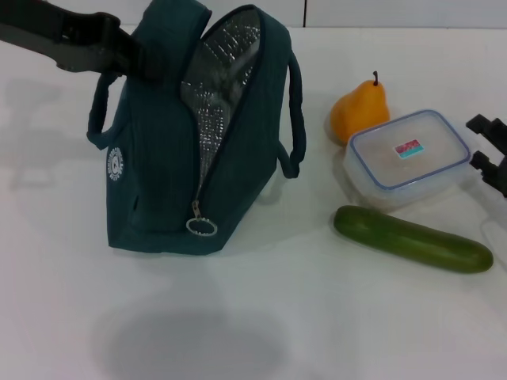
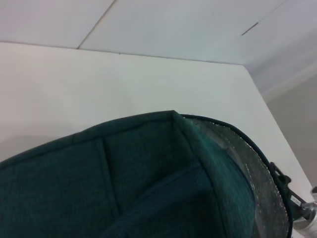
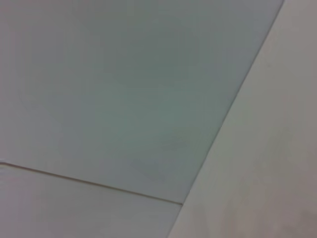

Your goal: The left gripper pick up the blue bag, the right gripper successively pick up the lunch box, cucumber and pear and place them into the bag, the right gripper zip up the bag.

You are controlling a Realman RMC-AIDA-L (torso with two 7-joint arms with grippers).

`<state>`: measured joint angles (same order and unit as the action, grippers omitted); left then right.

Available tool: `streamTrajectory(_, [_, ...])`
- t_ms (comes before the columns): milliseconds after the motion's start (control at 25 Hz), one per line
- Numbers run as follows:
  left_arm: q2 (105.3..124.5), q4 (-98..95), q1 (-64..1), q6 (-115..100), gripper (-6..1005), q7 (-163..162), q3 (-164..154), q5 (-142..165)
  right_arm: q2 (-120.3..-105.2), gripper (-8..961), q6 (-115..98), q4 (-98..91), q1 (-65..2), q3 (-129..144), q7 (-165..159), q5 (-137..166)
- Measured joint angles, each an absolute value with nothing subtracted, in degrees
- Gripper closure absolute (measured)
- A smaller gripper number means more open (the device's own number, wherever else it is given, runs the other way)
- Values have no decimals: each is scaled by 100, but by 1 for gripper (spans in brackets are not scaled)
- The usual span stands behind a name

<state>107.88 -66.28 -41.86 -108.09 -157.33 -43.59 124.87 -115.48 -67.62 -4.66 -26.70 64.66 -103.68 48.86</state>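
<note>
Left gripper (image 1: 146, 59) seemingly gripping bag (image 1: 158, 158) top, mouth gaping. Right gripper (image 1: 493, 154) nearing box (image 1: 408, 158) at table's right edge, fingers parted; not yet straddling it.

A plain white bench (image 1: 238, 317) fills the head view, evenly lit — soft grey shadows lie on its surface. Behind its far edge stands a pale wall (image 1: 396, 12) with a thin dark vertical seam. The wrist views show more pale panels — crossed by thin seams.

Bright, even overhead light; soft shadows pool on the white counter (image 1: 317, 317) below the blue bag (image 1: 158, 158). Right wrist view is blurred.
</note>
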Motion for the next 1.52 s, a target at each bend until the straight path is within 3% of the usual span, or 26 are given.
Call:
streamTrajectory(720, [10777, -6596, -4213, -10801, 956, -15701, -4359, 12516, -11542, 164, -6404, -518, -3248, 6730, -10427, 4951])
streamTrajectory(1280, [10817, -6601, -4123, -10801, 955, -15617, -4359, 12526, -11519, 171, -6455, -825, -3023, 6828, -10378, 5002])
streamTrajectory(1360, [10819, -6601, -4114, -10801, 956, -15616, -4359, 12523, -11520, 410, -6445, -824, -3051, 6835, -10375, 5009])
streamTrajectory(1520, [10819, -6601, -4110, -10801, 956, -15585, -4359, 12512, -11521, 568, -6398, -825, -3057, 6848, -10373, 5014])
